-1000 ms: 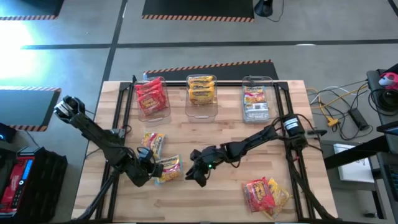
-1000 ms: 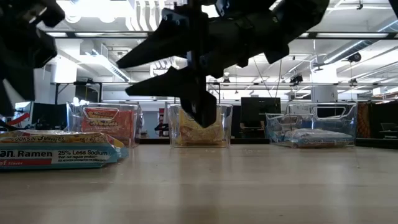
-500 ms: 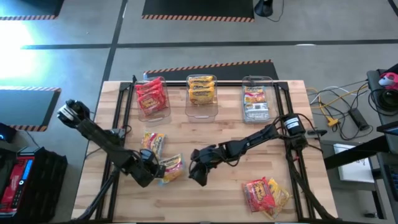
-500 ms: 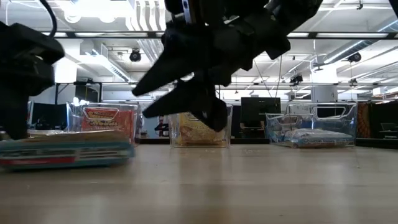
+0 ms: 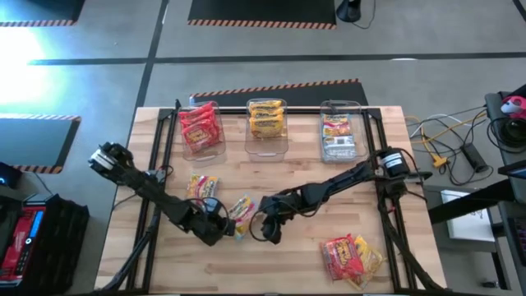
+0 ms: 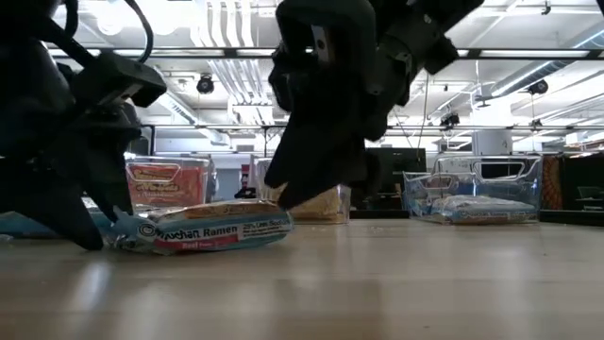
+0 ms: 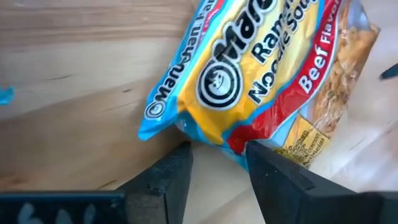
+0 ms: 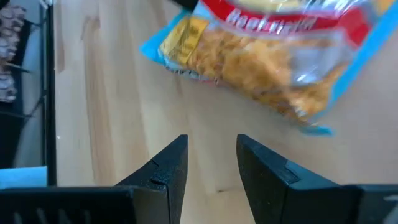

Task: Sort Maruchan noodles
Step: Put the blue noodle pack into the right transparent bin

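The noodles are spread over the worktop. One packet lies between the two grippers, near the middle of the front half. It is yellow, red and blue, and in the left wrist view the words "Ramen Noodle Soup" and "Beef Flavor" can be read on it.

The left gripper is low at this packet's left end. Its jaws stand a little apart, with a narrow gap, and the packet's blue crimped corner sits right at the mouth of this gap. Whether the jaws really pinch the corner or only touch it, I cannot tell. In the low view the packet rests on the wood, with its far end a little raised.

The right gripper is just beside the packet's other end, apart from it. Its jaws are also a little apart and hold nothing; only bare wood shows between them in the right wrist view.

A second packet lies flat just behind the left gripper. A small pile of red and yellow packets lies near the front right corner, close to the worktop's edge. At the back stand three clear bins in a row: the left bin with red packets, the middle bin with yellow-orange ones, the right bin with mixed ones.

There is open wood between the bins and the grippers, and also at the front, between the right gripper and the pile. Black rails run along both sides of the worktop.
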{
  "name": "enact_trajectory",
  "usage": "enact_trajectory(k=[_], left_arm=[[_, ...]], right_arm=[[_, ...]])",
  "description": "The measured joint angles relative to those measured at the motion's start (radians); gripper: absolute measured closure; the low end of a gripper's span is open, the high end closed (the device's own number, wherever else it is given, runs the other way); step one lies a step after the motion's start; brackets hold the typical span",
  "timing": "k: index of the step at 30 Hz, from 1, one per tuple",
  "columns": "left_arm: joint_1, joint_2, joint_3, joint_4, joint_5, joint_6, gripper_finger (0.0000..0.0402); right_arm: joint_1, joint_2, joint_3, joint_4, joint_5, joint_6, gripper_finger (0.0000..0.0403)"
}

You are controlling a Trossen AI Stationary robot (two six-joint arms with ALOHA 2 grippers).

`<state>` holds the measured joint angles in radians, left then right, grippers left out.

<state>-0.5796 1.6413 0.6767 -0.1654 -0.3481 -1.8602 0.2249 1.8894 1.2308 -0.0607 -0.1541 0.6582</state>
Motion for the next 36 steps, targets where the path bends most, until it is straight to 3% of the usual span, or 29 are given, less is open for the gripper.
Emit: enact_trajectory(k=[9,16,20,27,36], left_arm=[[0.003,0.012,0.009,-0.001,-0.009,-0.001,0.0259],[0.003,-0.055,0.115,-0.034,-0.12,0.177,0.0259],[0.012,-0.039,0.126,-0.053,-0.124,0.203,0.0259],[0.033,-0.016,0.11,0.019,-0.144,0.221,0.0259],[0.089,-0.009,0.112,0.141,-0.185,0.436,0.0259]], right_arm=[[-0.056,-0.097,0.0,-0.086,0.027,-0.049,0.0278],[-0.09,-0.117,0.0,-0.09,0.027,-0.051,0.0278],[-0.098,-0.118,0.0,-0.092,0.026,-0.063,0.0278],[-0.1,-0.118,0.0,-0.099,0.026,-0.076,0.0278],[-0.106,-0.118,0.0,-0.114,0.024,-0.083,0.0278]])
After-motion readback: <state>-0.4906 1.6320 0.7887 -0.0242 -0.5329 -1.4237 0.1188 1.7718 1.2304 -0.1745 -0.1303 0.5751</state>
